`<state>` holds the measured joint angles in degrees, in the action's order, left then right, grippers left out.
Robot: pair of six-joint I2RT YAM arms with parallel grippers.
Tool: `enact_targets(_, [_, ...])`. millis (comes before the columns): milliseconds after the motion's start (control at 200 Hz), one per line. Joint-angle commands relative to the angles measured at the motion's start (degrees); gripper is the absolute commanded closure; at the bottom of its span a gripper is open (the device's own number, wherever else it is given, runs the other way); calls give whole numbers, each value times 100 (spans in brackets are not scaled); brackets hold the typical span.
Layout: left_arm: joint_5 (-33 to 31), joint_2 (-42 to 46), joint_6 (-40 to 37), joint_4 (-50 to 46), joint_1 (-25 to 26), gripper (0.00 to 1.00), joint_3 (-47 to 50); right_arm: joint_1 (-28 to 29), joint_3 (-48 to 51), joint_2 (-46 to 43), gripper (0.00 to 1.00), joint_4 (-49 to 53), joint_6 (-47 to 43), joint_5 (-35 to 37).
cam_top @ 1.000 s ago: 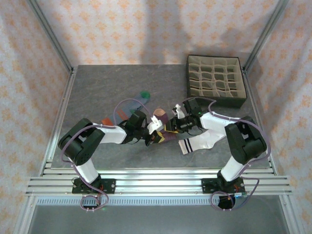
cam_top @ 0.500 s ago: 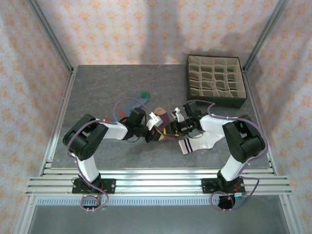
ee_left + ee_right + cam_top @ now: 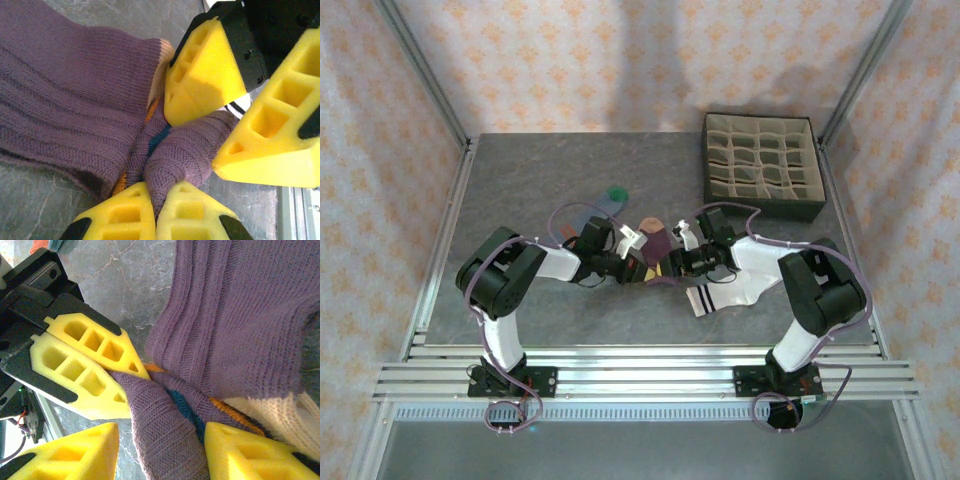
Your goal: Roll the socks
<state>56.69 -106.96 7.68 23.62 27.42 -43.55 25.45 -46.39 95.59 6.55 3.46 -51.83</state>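
The left gripper (image 3: 156, 195) is close beside the right gripper (image 3: 161, 432) over the purple sock (image 3: 658, 244) at mid-table; a second ago they were already close together. The left is pinched tight on a twisted fold. The right's jaws stand apart around that same fold, seemingly not squeezing yet. It looks like a regrip to tighten the roll. The white sock (image 3: 728, 292) waits under the right arm.

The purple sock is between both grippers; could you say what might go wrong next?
The left gripper pinches only a narrow fold of the purple sock, which could slip out. The right gripper straddles that fold right beside it, so fingers might collide. The adjoining white sock may get dragged.
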Motion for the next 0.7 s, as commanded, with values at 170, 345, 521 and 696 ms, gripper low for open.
enact_targets(170, [-492, -202, 519, 216, -175, 100, 92, 252, 32, -51, 62, 619, -464, 1446])
enact_targets(345, [-669, -26, 240, 165, -172, 99, 173, 357, -256, 43, 96, 1113, -458, 1908])
enact_targets(521, [-1120, 865, -782, 161, -84, 72, 649, 348, -890, 382, 100, 2080, -373, 1549])
enact_targets(696, [-1843, 1966, -2208, -101, 130, 64, 1079, 350, -1438, 998, 100, 2947, -349, 1151])
